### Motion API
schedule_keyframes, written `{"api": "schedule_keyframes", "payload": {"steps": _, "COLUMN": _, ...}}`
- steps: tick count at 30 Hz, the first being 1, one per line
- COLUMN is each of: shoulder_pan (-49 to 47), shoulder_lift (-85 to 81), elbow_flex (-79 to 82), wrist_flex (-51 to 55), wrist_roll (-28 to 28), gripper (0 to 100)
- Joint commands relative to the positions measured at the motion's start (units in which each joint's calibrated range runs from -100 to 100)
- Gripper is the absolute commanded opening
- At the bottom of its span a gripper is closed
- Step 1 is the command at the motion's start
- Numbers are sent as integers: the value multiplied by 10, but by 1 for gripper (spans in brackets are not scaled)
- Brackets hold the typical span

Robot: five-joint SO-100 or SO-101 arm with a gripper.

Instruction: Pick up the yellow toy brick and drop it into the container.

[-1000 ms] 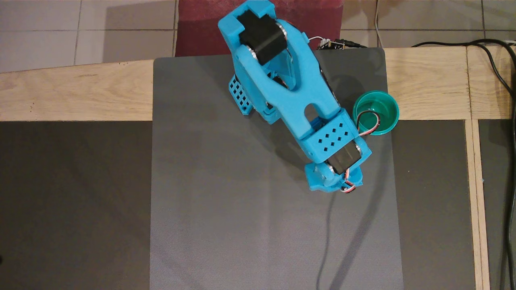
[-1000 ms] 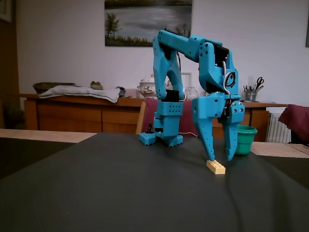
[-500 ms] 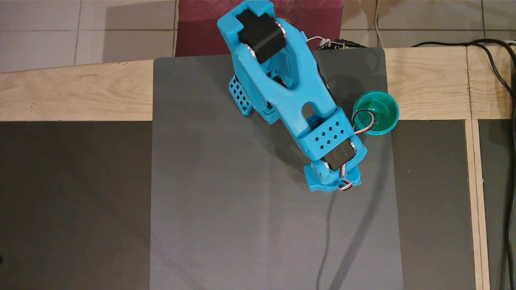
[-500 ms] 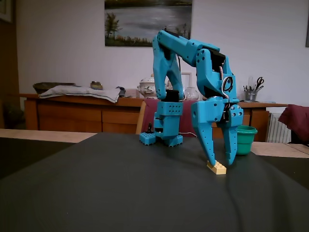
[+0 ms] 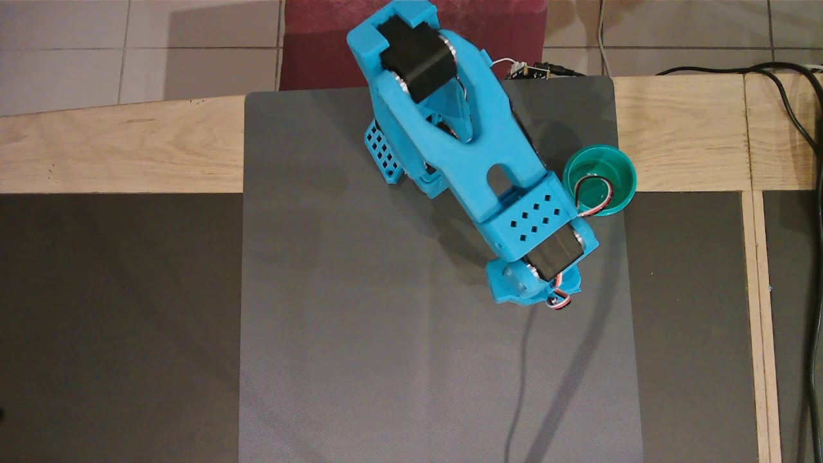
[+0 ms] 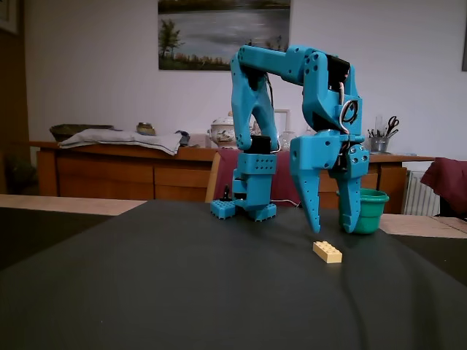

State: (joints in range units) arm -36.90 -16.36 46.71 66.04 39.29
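Observation:
The yellow toy brick (image 6: 327,251) lies flat on the grey mat (image 6: 182,292), studs up. My blue gripper (image 6: 332,226) points straight down just above it, jaws open and empty, one finger to each side of the brick's line. In the overhead view the arm's wrist (image 5: 537,257) covers the brick and the fingertips. The teal-green cup (image 5: 599,180) stands upright at the mat's right edge, right beside the wrist. In the fixed view the cup (image 6: 373,211) shows behind the finger on the picture's right, partly hidden by it.
The arm's base (image 6: 252,208) stands at the back of the mat. The mat's edge (image 5: 620,128) runs next to the cup, with wooden table (image 5: 681,135) beyond. Black cables (image 5: 797,116) run along the far right. A red chair (image 5: 321,45) is behind the table.

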Motion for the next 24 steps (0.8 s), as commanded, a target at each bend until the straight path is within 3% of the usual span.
{"api": "schedule_keyframes", "payload": {"steps": 1, "shoulder_pan": 7, "shoulder_lift": -1, "elbow_flex": 3, "wrist_flex": -23, "wrist_roll": 10, "gripper": 18}}
{"api": "schedule_keyframes", "payload": {"steps": 7, "shoulder_pan": 13, "shoulder_lift": -2, "elbow_flex": 102, "wrist_flex": -161, "wrist_roll": 14, "gripper": 18}}
{"api": "schedule_keyframes", "payload": {"steps": 20, "shoulder_pan": 34, "shoulder_lift": -5, "elbow_flex": 128, "wrist_flex": -168, "wrist_roll": 33, "gripper": 17}}
{"api": "schedule_keyframes", "payload": {"steps": 24, "shoulder_pan": 35, "shoulder_lift": -3, "elbow_flex": 128, "wrist_flex": -169, "wrist_roll": 31, "gripper": 1}}
